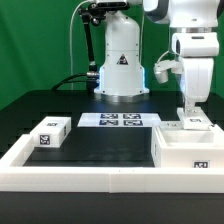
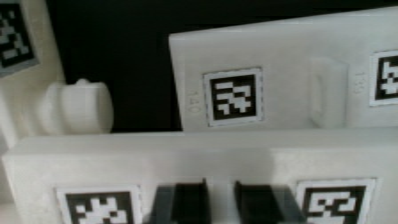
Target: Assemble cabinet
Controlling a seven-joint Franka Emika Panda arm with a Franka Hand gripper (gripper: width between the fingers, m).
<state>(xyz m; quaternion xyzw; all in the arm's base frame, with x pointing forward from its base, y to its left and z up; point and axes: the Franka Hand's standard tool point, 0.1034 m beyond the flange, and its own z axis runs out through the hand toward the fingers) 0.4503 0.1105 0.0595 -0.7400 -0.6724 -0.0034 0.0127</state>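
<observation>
The cabinet (image 1: 185, 150), a large white open box with a tag on its front, stands at the exterior view's right front. Right behind it lies a white tagged block (image 1: 196, 123), and my gripper (image 1: 189, 112) stands straight down on it. In the wrist view my gripper (image 2: 217, 202) has its two dark fingers (image 2: 185, 203) close together, with a narrow strip of the white tagged block (image 2: 98, 170) between them. Beyond that lies a bigger white tagged face (image 2: 294, 60), with a round white knob (image 2: 75, 105) beside it. A second small white tagged block (image 1: 50, 133) lies at the left.
The marker board (image 1: 122, 120) lies flat before the arm's base (image 1: 120, 65). A long low white border rail (image 1: 90, 178) runs along the front and up the left side of the dark mat.
</observation>
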